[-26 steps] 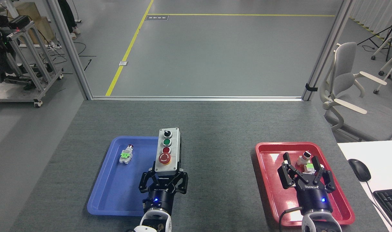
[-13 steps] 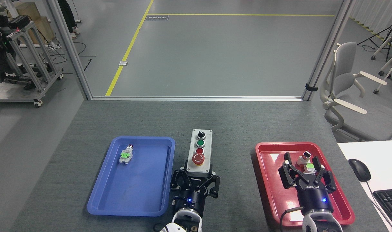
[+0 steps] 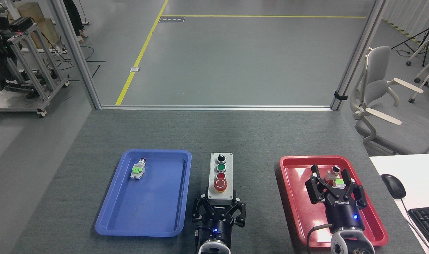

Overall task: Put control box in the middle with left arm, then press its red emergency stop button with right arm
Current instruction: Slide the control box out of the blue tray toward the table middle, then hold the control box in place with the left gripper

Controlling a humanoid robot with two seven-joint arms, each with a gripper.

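Note:
The control box (image 3: 220,175) is light grey and is held lengthwise just above the dark mat between the two trays. Its row runs from a black knob at the far end, through a green and a small red button, to the large red emergency stop button (image 3: 220,184) at the near end. My left gripper (image 3: 219,201) comes in from the bottom edge and is shut on the box's near end, one finger on each side. My right gripper (image 3: 330,178) stands open over the red tray (image 3: 295,204), its fingers spread around a small pushbutton part (image 3: 335,176).
A blue tray (image 3: 154,215) lies left of the box with one small green-tabbed pushbutton part (image 3: 138,169) in it. A white desk with a mouse (image 3: 393,185) and a keyboard (image 3: 426,220) is at the right edge. An office chair (image 3: 387,106) stands beyond it.
My left gripper has carried the control box to the right, from over the blue tray's right edge to the gap between the trays, then towards me. The right gripper has barely shifted.

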